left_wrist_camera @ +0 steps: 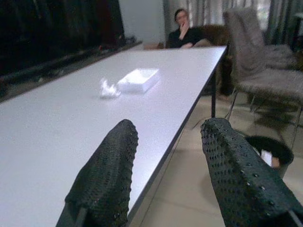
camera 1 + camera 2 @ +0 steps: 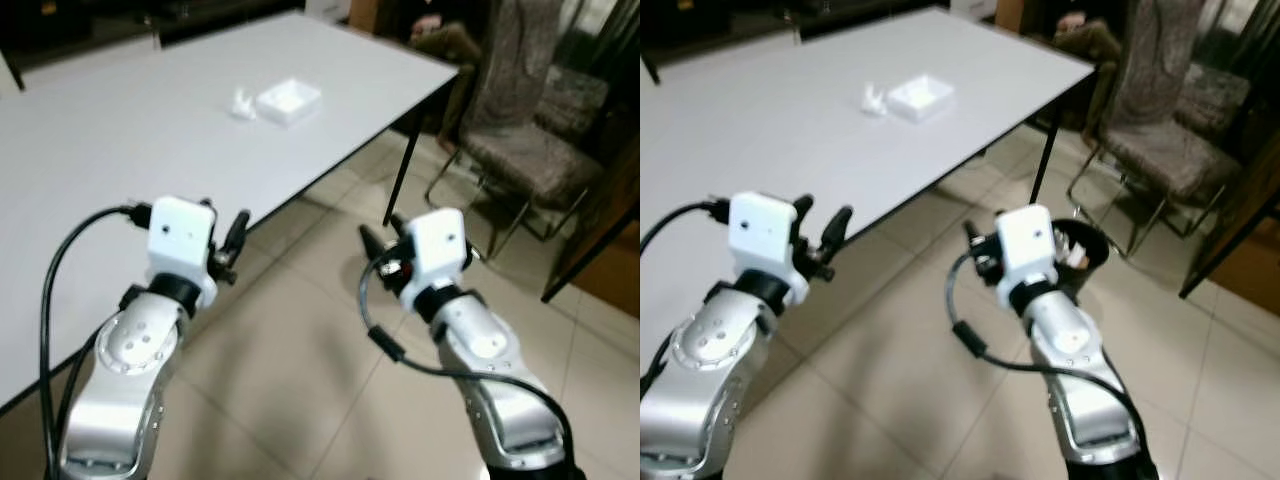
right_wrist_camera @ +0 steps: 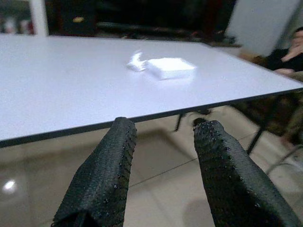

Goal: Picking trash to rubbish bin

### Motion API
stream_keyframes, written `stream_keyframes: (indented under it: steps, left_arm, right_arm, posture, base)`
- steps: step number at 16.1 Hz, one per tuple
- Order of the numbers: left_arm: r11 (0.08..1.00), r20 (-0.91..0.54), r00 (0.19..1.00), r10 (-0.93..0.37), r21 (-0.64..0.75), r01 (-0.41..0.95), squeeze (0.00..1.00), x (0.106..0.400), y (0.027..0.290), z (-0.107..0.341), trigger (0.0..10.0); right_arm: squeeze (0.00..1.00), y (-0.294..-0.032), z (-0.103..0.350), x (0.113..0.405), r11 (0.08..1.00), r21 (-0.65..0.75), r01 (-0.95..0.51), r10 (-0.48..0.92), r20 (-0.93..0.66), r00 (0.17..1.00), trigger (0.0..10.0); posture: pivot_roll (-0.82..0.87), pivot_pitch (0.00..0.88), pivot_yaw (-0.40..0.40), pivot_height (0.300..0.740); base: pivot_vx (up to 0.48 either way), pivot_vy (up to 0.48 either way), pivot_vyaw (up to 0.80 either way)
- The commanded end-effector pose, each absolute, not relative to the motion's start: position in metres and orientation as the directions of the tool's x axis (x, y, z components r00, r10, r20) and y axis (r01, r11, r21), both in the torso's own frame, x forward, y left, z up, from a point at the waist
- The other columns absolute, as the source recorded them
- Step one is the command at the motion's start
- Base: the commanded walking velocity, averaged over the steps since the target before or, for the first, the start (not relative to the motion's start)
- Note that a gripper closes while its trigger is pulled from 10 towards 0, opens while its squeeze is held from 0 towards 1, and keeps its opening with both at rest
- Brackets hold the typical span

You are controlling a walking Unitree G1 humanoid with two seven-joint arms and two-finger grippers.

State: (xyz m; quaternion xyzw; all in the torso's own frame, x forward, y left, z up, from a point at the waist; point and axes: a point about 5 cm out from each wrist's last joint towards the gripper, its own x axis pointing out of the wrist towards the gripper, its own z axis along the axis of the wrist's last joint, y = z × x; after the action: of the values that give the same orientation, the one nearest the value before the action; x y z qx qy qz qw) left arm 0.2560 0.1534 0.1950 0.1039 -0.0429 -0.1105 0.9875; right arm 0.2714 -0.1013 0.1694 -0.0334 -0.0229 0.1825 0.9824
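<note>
A crumpled white paper scrap (image 2: 242,104) lies on the white table (image 2: 120,150) beside a shallow white box (image 2: 288,100); both also show ahead of the left wrist, the scrap (image 1: 109,89) and the box (image 1: 138,80). A black rubbish bin (image 2: 1095,236) with white scraps inside stands on the floor past the table's corner. My left gripper (image 2: 222,232) hovers open and empty over the table's near edge. My right gripper (image 2: 383,238) is open and empty above the floor, beside the table edge, short of the bin.
A person (image 1: 184,33) sits at the far end of the table. Padded metal chairs (image 2: 530,140) stand to the right, behind the bin. A black table leg (image 2: 403,170) rises near the bin. The floor is tiled (image 2: 300,340).
</note>
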Motion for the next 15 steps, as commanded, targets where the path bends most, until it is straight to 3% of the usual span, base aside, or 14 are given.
stream_keyframes:
  steps: [1, 15]
  left_arm:
    - [0.948, 0.061, 0.965, -0.256, 0.211, 0.239, 0.0, 0.2554, 0.1469, 0.1936, 10.0]
    - [0.949, 0.053, 0.968, -0.245, 0.22, 0.228, 0.0, 0.2606, 0.1493, 0.1904, 10.0]
  right_arm:
    - [0.0, -0.1128, 0.1707, 0.2737, 0.946, -0.085, -0.313, 0.317, 0.049, 0.947, 10.0]
    - [0.0, -0.1155, 0.1659, 0.2764, 0.945, -0.08, -0.318, 0.322, 0.04, 0.946, 10.0]
  posture:
    - [0.0, 0.04, -0.064, 0.74]
    - [0.0, 0.04, -0.059, 0.74]
  base:
    - [0.3, 0.0, 0.0]
    - [0.321, 0.0, 0.0]
